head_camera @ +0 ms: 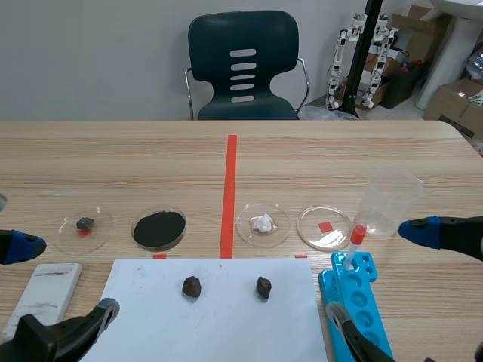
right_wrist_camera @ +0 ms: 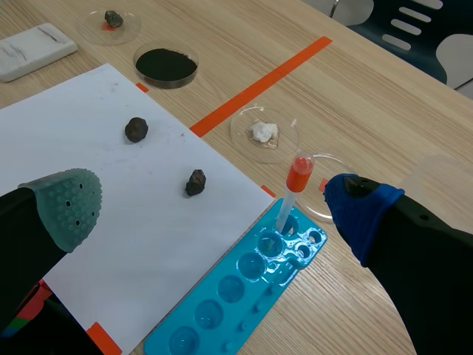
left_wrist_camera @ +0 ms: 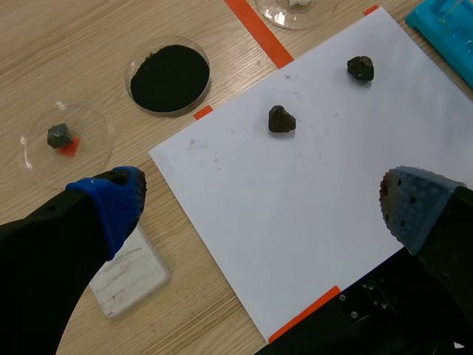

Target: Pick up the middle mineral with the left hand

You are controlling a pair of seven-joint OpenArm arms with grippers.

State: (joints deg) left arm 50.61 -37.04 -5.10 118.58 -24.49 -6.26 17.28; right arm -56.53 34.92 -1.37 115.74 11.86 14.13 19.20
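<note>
Your left gripper (left_wrist_camera: 262, 203) hangs spread wide, holding nothing. The small dark brown rough stone (left_wrist_camera: 281, 119), middle of the three minerals, lies on the white paper sheet (left_wrist_camera: 310, 222) ahead of its fingers, apart from them. Your right gripper (right_wrist_camera: 214, 201) is spread too.

Bare white sheet (left_wrist_camera: 332, 222) lies between left claw (left_wrist_camera: 266, 201) and middle mineral (left_wrist_camera: 281, 119); that path is clear. Other mineral (left_wrist_camera: 361, 68) sits well apart on the sheet. Black powder dish (left_wrist_camera: 169, 78) and white block (left_wrist_camera: 129, 275) lie just off the sheet's left corners. Blue rack (right_wrist_camera: 244, 288) with upright tube (right_wrist_camera: 292, 196) borders its right side.
</note>
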